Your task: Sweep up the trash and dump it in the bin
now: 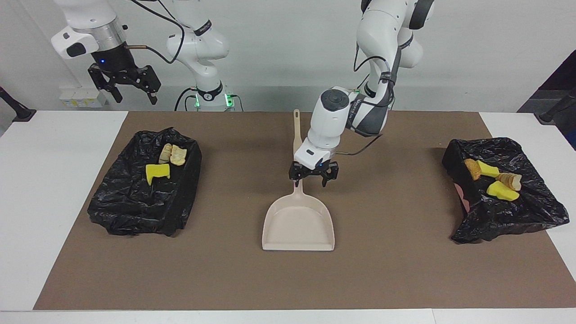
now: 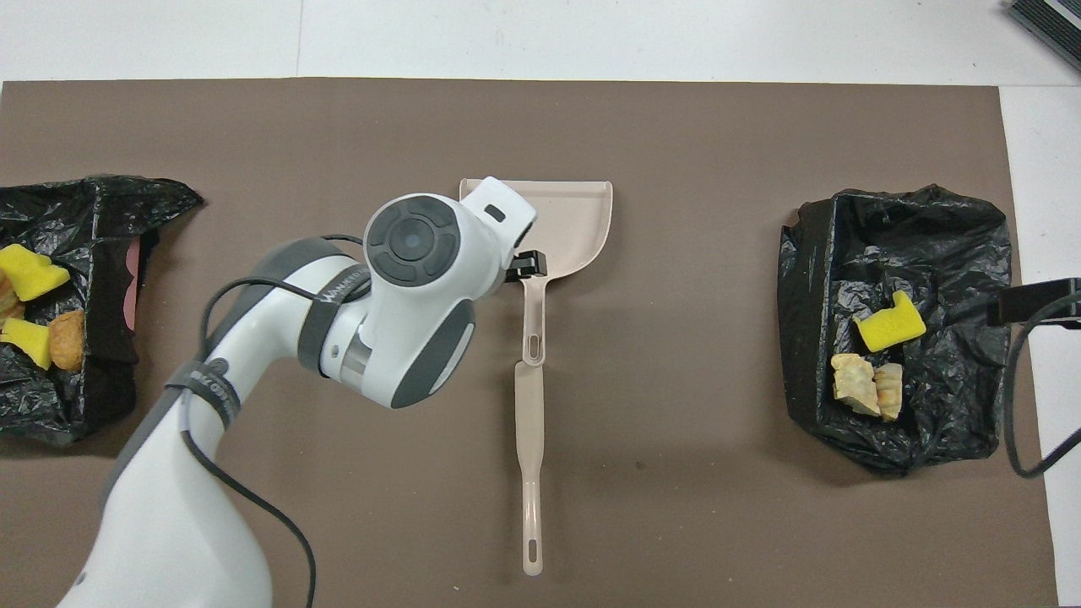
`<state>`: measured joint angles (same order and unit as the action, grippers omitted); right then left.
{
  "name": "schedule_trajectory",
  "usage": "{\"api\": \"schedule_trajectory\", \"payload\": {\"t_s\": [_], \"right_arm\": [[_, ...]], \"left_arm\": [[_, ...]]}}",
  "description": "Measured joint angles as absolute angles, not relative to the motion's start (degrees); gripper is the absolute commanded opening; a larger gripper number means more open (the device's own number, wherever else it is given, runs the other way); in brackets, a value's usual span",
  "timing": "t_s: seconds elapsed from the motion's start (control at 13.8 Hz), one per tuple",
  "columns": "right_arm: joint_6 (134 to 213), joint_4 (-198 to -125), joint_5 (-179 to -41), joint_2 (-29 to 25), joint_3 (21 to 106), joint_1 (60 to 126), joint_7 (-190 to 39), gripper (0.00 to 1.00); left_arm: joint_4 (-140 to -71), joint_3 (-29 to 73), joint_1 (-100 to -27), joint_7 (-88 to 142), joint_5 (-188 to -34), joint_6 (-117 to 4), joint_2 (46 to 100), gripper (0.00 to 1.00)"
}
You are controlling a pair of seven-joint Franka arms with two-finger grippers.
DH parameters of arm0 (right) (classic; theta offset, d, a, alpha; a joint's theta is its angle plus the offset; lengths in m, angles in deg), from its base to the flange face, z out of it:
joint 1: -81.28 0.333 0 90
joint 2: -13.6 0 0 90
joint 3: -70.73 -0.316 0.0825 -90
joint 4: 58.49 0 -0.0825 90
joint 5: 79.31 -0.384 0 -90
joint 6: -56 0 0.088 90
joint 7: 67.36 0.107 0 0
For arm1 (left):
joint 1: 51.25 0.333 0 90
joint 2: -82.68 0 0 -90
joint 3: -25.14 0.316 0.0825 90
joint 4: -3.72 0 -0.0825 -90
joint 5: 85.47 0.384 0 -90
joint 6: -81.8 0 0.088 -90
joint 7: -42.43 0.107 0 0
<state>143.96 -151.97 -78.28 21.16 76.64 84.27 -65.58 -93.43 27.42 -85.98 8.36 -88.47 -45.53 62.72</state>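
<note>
**Dustpan down, trash in both bins**

In the facing view, the right gripper [image 1: 130,90] waits at upper left, fingers spread, holding nothing. Below it, a black-lined bin [image 1: 135,211] holds trash [image 1: 167,163]. At centre the left gripper [image 1: 313,176] hangs over the dustpan [image 1: 299,225] handle, fingers apart, beside the brush [image 1: 296,130]. At right, another bin [image 1: 517,216] holds more trash [image 1: 494,180].

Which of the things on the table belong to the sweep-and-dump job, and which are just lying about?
Job:
- dustpan
- brush
- trash pieces, all seven already in the bins
- two bag-lined bins

Lying about:
- brown mat, only the work surface
</note>
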Motion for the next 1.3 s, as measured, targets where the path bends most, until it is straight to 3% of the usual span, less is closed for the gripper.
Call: {"api": "schedule_trajectory", "payload": {"t_s": [0.29,1.01,1.3], "right_arm": [[144.4,-152.0,-78.3,21.2,76.6,84.3,-65.6,1.0],[144.5,-152.0,-78.3,21.2,76.6,84.3,-66.8,1.0],[144.5,-152.0,-78.3,21.2,76.6,84.3,-67.4,1.0]], "left_arm": [[-93.2,28.5,-80.5,13.2,-88.4,-40.9,67.0,1.0],[-91.8,28.8,-57.6,45.9,-91.1,-23.9,75.8,1.0],[-91.0,28.6,-55.2,48.9,-90.8,-18.3,78.5,1.0]]}}
